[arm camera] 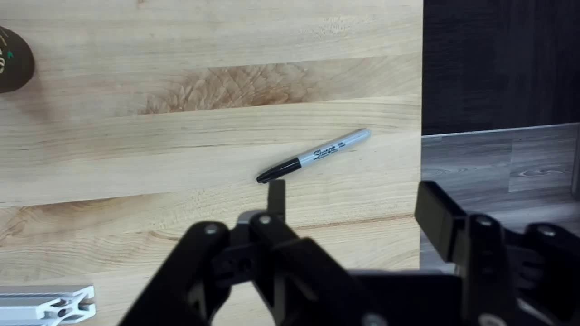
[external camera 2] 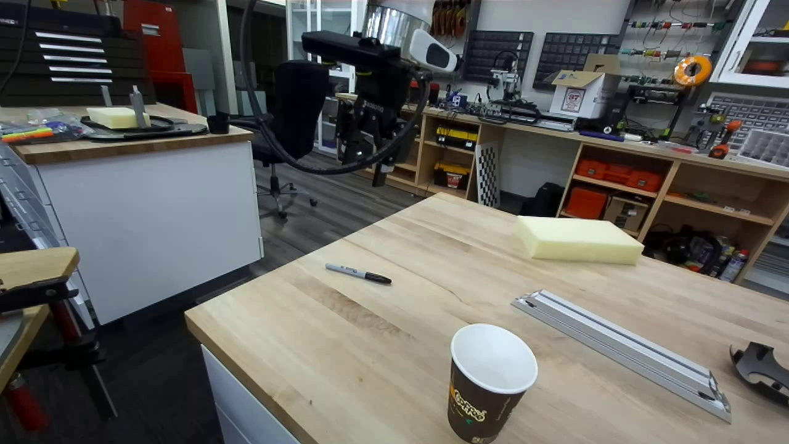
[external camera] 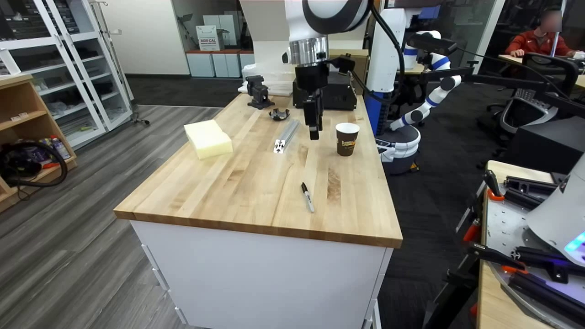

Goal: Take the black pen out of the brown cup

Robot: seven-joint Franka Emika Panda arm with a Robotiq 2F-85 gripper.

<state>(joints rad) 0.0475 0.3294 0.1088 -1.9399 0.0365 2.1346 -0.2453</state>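
Observation:
The black pen (external camera: 307,197) is a marker with a black cap and a grey barrel. It lies flat on the table, outside the cup, and also shows in an exterior view (external camera 2: 358,274) and in the wrist view (arm camera: 312,155). The brown cup (external camera: 346,145) stands upright on the table with a white rim; it also shows in an exterior view (external camera 2: 484,401), and partly at the left edge of the wrist view (arm camera: 13,63). In an exterior view, the cup's visible inside looks empty. My gripper (arm camera: 351,197) is open and empty, above the table and apart from pen and cup.
A pale yellow foam block (external camera: 209,139), a silver metal profile (external camera: 286,135) and a black curved part (external camera 2: 764,370) lie on the wooden table (external camera: 256,196). A small black vise (external camera: 259,92) and a black box (external camera: 340,95) stand at the back. The pen lies near one table edge.

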